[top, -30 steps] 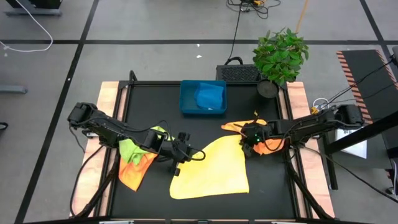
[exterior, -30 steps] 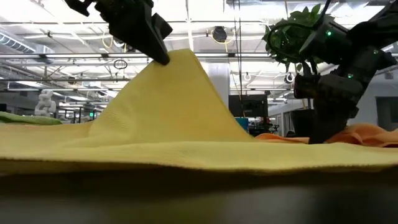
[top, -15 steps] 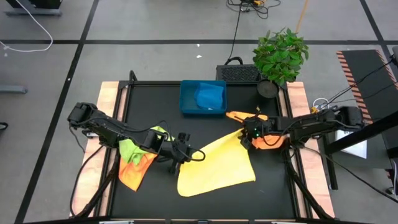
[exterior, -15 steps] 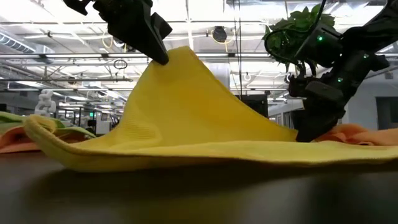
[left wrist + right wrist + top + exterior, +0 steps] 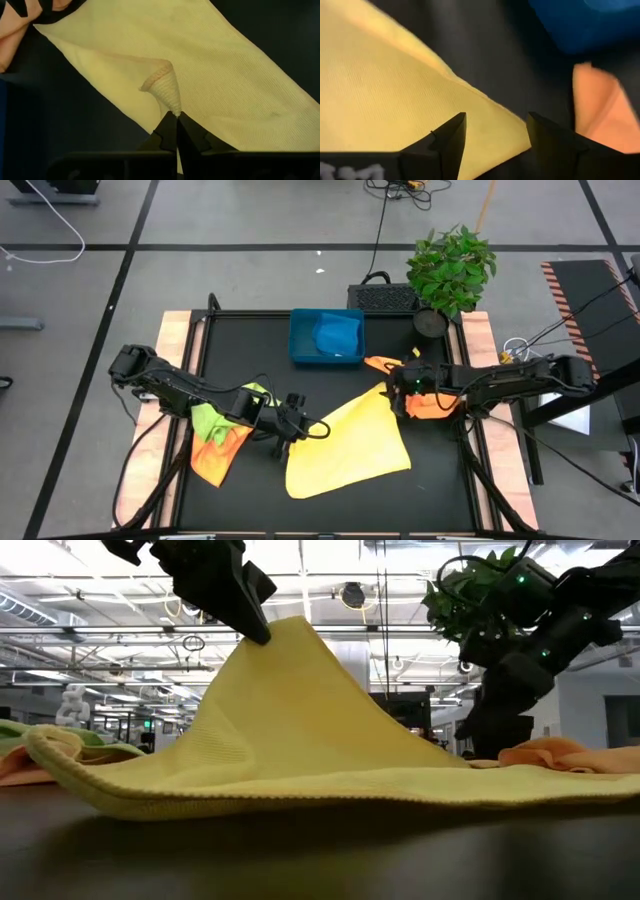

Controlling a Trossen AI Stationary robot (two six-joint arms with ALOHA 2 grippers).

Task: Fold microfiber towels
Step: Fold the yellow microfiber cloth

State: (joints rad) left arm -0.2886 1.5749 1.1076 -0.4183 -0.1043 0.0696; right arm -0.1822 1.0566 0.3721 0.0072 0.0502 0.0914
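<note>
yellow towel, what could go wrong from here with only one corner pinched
1. The left gripper holds the yellow towel by only a small pinch of its corner, so the cloth may slip out if pulled.
2. The right gripper is open just above the far corner beside the orange towel; closing carelessly could catch both cloths.

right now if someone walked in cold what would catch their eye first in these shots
The yellow towel spread mid-table, one corner pinched up into a peak by the shut left gripper. At its opposite corner the right gripper stands open just above the cloth, holding nothing. An orange towel lies crumpled under the right arm, and a blue tray sits at the table's far edge.
</note>
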